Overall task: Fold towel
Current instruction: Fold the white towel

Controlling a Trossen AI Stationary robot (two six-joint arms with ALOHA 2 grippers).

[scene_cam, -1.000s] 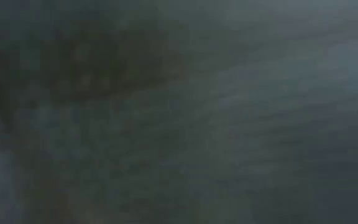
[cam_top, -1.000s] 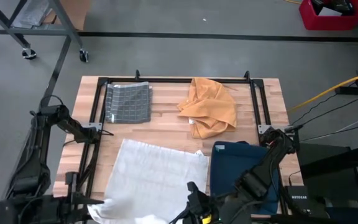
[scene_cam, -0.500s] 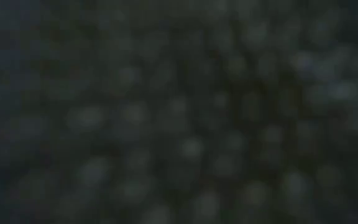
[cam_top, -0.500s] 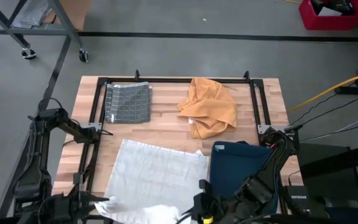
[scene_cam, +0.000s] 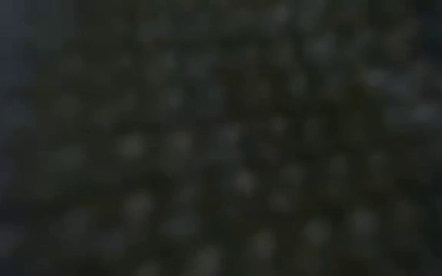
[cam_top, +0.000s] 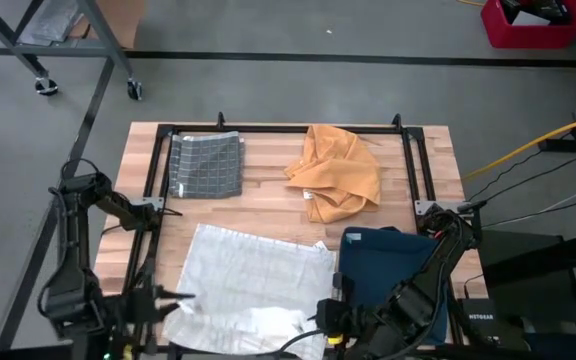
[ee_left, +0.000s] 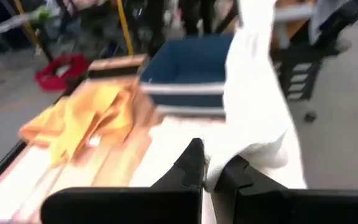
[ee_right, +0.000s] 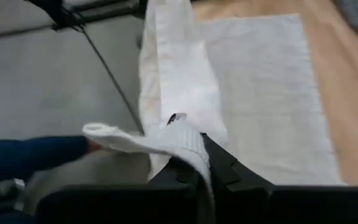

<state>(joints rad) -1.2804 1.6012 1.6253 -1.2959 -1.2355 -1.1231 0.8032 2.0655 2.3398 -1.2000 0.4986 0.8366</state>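
Observation:
A white towel (cam_top: pixel 258 268) lies spread on the wooden table's near middle. Its near edge (cam_top: pixel 253 320) is raised and turned over onto the rest of it. My left gripper (cam_top: pixel 181 297) is shut on that edge's left end, and my right gripper (cam_top: pixel 318 320) is shut on its right end. In the left wrist view the towel (ee_left: pixel 253 93) runs as a band from my left gripper (ee_left: pixel 213 177) toward the other arm. In the right wrist view the towel (ee_right: pixel 173 68) stretches away from my right gripper (ee_right: pixel 194 163). The low view is dark and blurred. My left gripper pinches the towel's left near corner (ee_left: pixel 219 169) between its two fingers, pointing almost level across the table. The cloth bunches at the fingers, so one layer or several I cannot tell. The edge runs slack toward the other gripper. My right gripper pinches the towel's right near corner (ee_right: pixel 180 134) between its two fingers, slanting down. The corner drapes over the fingertips (ee_right: pixel 219 163) and hides the place of contact. The held edge runs on as a loose roll above the flat part of the towel.
At the far left lies a folded grey checked cloth (cam_top: pixel 206 165), and a crumpled orange cloth (cam_top: pixel 338 172) lies at the far middle. A dark blue bin stands at the near right, beside the towel. A black frame (cam_top: pixel 298 128) borders the work area.
Both grippers have sunk and tipped downward. My left gripper has also gone toward the table's far edge. The towel's near edge, bunched beyond the table's near edge a second ago, has come over onto the spread part, which has stayed in place.

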